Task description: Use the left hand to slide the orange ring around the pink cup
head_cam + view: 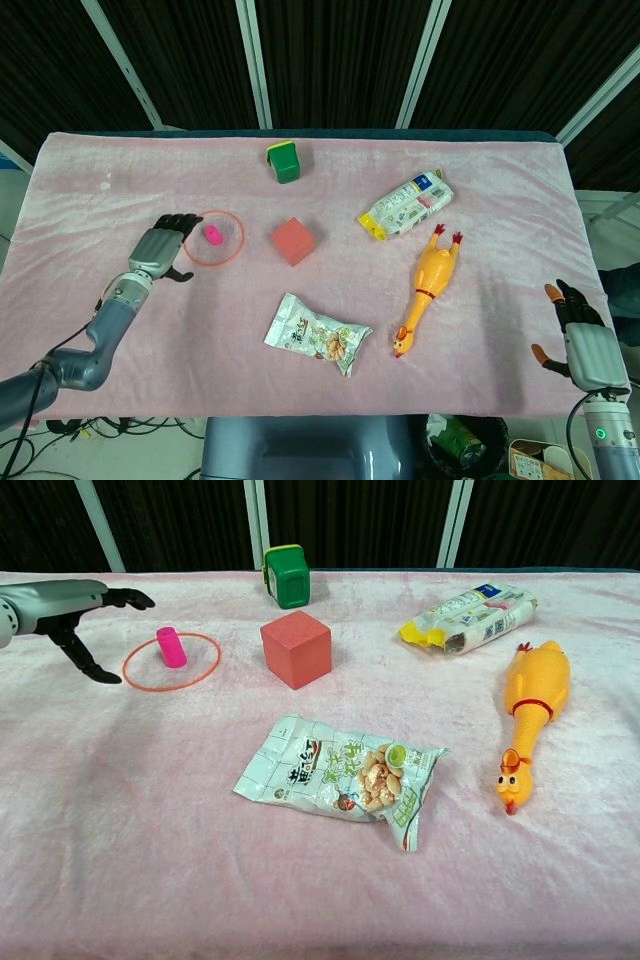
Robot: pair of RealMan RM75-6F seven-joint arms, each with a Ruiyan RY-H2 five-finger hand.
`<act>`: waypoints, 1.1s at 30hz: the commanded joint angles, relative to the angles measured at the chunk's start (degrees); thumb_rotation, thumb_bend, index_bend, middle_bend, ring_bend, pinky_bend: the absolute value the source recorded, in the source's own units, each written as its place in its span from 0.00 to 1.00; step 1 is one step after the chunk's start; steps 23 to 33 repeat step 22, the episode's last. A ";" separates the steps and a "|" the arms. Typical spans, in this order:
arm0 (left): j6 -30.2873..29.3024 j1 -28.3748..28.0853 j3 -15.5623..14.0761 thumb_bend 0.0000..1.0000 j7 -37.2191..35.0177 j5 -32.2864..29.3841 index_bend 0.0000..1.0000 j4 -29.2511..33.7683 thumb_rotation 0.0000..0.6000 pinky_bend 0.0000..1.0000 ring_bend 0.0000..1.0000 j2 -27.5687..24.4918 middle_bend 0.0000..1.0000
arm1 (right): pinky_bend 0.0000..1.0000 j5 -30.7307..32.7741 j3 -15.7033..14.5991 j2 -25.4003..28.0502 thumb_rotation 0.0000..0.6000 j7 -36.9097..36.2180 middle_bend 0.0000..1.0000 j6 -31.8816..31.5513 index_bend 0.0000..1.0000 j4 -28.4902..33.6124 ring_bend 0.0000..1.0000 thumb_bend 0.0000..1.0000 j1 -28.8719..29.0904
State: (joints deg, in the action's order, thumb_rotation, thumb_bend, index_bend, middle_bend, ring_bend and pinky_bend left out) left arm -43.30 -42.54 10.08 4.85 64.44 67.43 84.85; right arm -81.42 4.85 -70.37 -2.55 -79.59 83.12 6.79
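Note:
The pink cup (213, 235) (171, 646) stands upright on the pink cloth at the left. The thin orange ring (213, 266) (171, 689) lies flat on the cloth and encircles the cup. My left hand (165, 245) (70, 605) is low over the cloth just left of the ring, fingers apart and holding nothing; its thumb tip is close to the ring's left edge. My right hand (585, 338) hangs open over the table's near right corner, seen only in the head view.
A red cube (293, 241) (296, 648) sits right of the ring, a green block (285, 161) (287, 576) behind it. A snack bag (318, 335) (340, 777), a yellow rubber chicken (427, 288) (530, 720) and a white packet (405, 205) (468, 617) lie further right.

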 commanded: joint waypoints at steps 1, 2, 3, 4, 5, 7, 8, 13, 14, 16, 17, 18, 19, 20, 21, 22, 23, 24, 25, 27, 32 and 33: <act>-6.53 2.52 -0.35 0.18 0.05 3.38 0.03 7.44 1.00 0.00 0.00 -3.97 0.04 | 0.18 -0.15 0.03 0.11 1.00 -0.05 0.00 -0.24 0.00 0.10 0.00 0.17 -0.07; -8.75 3.49 -0.56 0.18 1.30 3.93 0.03 9.83 1.00 0.00 0.00 -5.49 0.04 | 0.18 -0.19 0.02 0.15 1.00 -0.05 0.00 -0.30 0.00 0.12 0.00 0.17 -0.09; -10.59 4.33 -0.63 0.18 2.28 4.15 0.04 11.63 1.00 0.00 0.00 -6.61 0.04 | 0.18 -0.19 0.03 0.17 1.00 -0.07 0.00 -0.33 0.00 0.13 0.00 0.17 -0.10; -13.60 5.74 -0.79 0.18 3.97 4.48 0.04 14.39 1.00 0.00 0.00 -8.22 0.04 | 0.18 -0.18 0.05 0.20 1.00 -0.11 0.00 -0.36 0.00 0.16 0.00 0.17 -0.13; -15.78 6.94 -1.07 0.18 5.04 4.81 0.04 16.48 1.00 0.00 0.00 -9.55 0.04 | 0.18 -0.17 0.04 0.22 1.00 -0.13 0.00 -0.37 0.00 0.19 0.00 0.17 -0.13; -20.51 9.93 -1.98 0.18 6.32 5.90 0.04 21.80 1.00 0.00 0.00 -12.64 0.04 | 0.18 -0.18 0.04 0.30 1.00 -0.09 0.00 -0.41 0.00 0.21 0.00 0.17 -0.16; -22.51 11.22 -2.42 0.18 6.52 6.62 0.05 23.57 1.00 0.00 0.00 -13.79 0.04 | 0.18 -0.15 0.08 0.32 1.00 -0.06 0.00 -0.47 0.00 0.21 0.00 0.17 -0.18; -36.27 20.17 -6.53 0.18 8.28 12.86 0.08 28.94 1.00 0.00 0.00 -18.90 0.05 | 0.18 0.30 0.56 0.19 1.00 0.10 0.00 -0.83 0.00 0.20 0.00 0.17 -0.22; -38.09 21.69 -7.20 0.18 8.26 13.27 0.08 29.19 1.00 0.00 0.00 -19.55 0.05 | 0.18 0.38 0.53 0.19 1.00 0.26 0.00 -0.72 0.00 0.10 0.00 0.17 -0.20; -40.79 24.61 -8.41 0.18 7.71 12.94 0.10 29.84 1.00 0.00 0.00 -20.88 0.06 | 0.18 0.45 0.51 0.21 1.00 0.72 0.00 -0.64 0.00 -0.13 0.00 0.17 -0.18; -41.60 26.00 -9.08 0.18 7.22 12.40 0.10 30.21 1.00 0.00 0.00 -21.54 0.06 | 0.18 0.50 0.56 0.16 1.00 1.04 0.00 -0.74 0.00 -0.27 0.00 0.17 -0.19; -42.05 26.94 -9.61 0.18 6.73 12.26 0.10 30.59 1.00 0.00 0.00 -22.08 0.06 | 0.18 0.52 0.59 0.09 1.00 1.22 0.00 -0.81 0.00 -0.35 0.00 0.17 -0.19; -42.36 28.26 -10.42 0.18 5.88 11.84 0.10 31.03 1.00 0.00 0.00 -22.78 0.06 | 0.18 0.48 0.61 0.03 1.00 1.14 0.00 -0.90 0.00 -0.33 0.00 0.17 -0.21; -42.58 29.18 -10.95 0.18 5.08 11.77 0.10 31.26 1.00 0.00 0.00 -23.22 0.06 | 0.18 0.36 0.63 0.00 1.00 0.89 0.00 -1.08 0.00 -0.30 0.00 0.17 -0.26; -42.71 30.08 -11.47 0.18 4.24 11.64 0.10 31.16 1.00 0.00 0.00 -23.43 0.06 | 0.18 0.24 0.63 -0.02 1.00 0.82 0.00 -1.21 0.00 -0.40 0.00 0.17 -0.28; -42.78 30.54 -11.73 0.18 3.78 11.71 0.10 30.95 1.00 0.00 0.00 -23.52 0.06 | 0.18 0.17 0.61 -0.02 1.00 0.91 0.00 -1.29 0.00 -0.50 0.00 0.17 -0.29; -42.78 30.54 -11.73 0.18 3.78 11.71 0.10 30.95 1.00 0.00 0.00 -23.52 0.06 | 0.18 0.17 0.61 -0.02 1.00 0.91 0.00 -1.29 0.00 -0.50 0.00 0.17 -0.29; -42.78 30.54 -11.73 0.18 3.78 11.71 0.10 30.95 1.00 0.00 0.00 -23.52 0.06 | 0.18 0.17 0.61 -0.02 1.00 0.91 0.00 -1.29 0.00 -0.50 0.00 0.17 -0.29; -42.78 30.54 -11.73 0.18 3.78 11.71 0.10 30.95 1.00 0.00 0.00 -23.52 0.06 | 0.18 0.17 0.61 -0.02 1.00 0.91 0.00 -1.29 0.00 -0.50 0.00 0.17 -0.29; -42.78 30.54 -11.73 0.18 3.78 11.71 0.10 30.95 1.00 0.00 0.00 -23.52 0.06 | 0.18 0.17 0.61 -0.02 1.00 0.91 0.00 -1.29 0.00 -0.50 0.00 0.17 -0.29; -42.78 30.54 -11.73 0.18 3.78 11.71 0.10 30.95 1.00 0.00 0.00 -23.52 0.06 | 0.18 0.17 0.61 -0.02 1.00 0.91 0.00 -1.29 0.00 -0.50 0.00 0.17 -0.29; -42.78 30.54 -11.73 0.18 3.78 11.71 0.10 30.95 1.00 0.00 0.00 -23.52 0.06 | 0.18 0.17 0.61 -0.02 1.00 0.91 0.00 -1.29 0.00 -0.50 0.00 0.17 -0.29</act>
